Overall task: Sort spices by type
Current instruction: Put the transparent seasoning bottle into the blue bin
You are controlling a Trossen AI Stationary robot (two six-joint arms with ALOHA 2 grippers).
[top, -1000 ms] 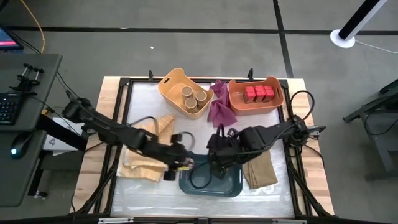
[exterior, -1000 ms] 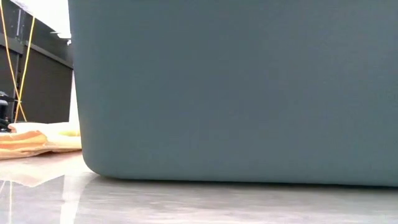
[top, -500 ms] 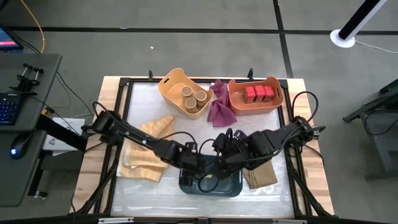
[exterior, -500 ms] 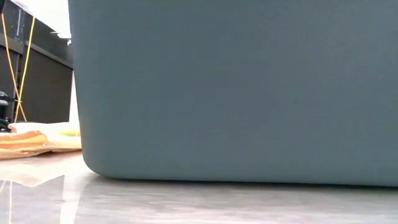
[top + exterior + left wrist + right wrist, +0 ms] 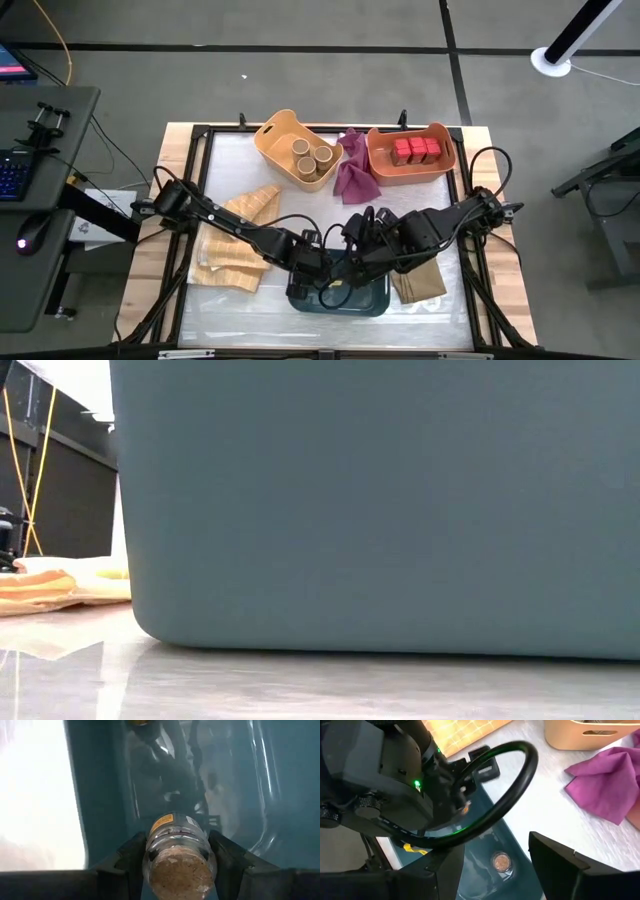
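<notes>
A small glass jar (image 5: 177, 851) with a brown cork-like top sits between the fingers of my left gripper (image 5: 312, 272), which reaches down into the teal bin (image 5: 372, 300) and is shut on it. A second jar (image 5: 500, 861) stands on the bin's floor. My right gripper (image 5: 495, 845) hovers open above the bin, just right of the left one, with nothing between its fingers. Tan cylinders (image 5: 312, 157) stand in the yellow bin (image 5: 272, 133). Red tins (image 5: 416, 150) fill the orange bin (image 5: 440, 165). My left gripper pinches the jar's glass sides (image 5: 150, 851) just below the cork top, one finger (image 5: 131, 854) on each side. The fingers come steeply from above. The jar's top faces the wrist and its labelled body points down into the bin. Whether its base touches the floor, I cannot tell.
A magenta cloth (image 5: 352, 176) lies between the two far bins. Folded tan cloths (image 5: 235, 250) lie left of the teal bin and right of it (image 5: 422, 278). Both arms crowd over the teal bin, whose wall (image 5: 380, 510) fills the low view.
My left gripper has gone toward the table's right edge and down, from beside the teal bin's left rim into the bin, tipping more steeply downward. Over the last half second it has nearly stopped.
</notes>
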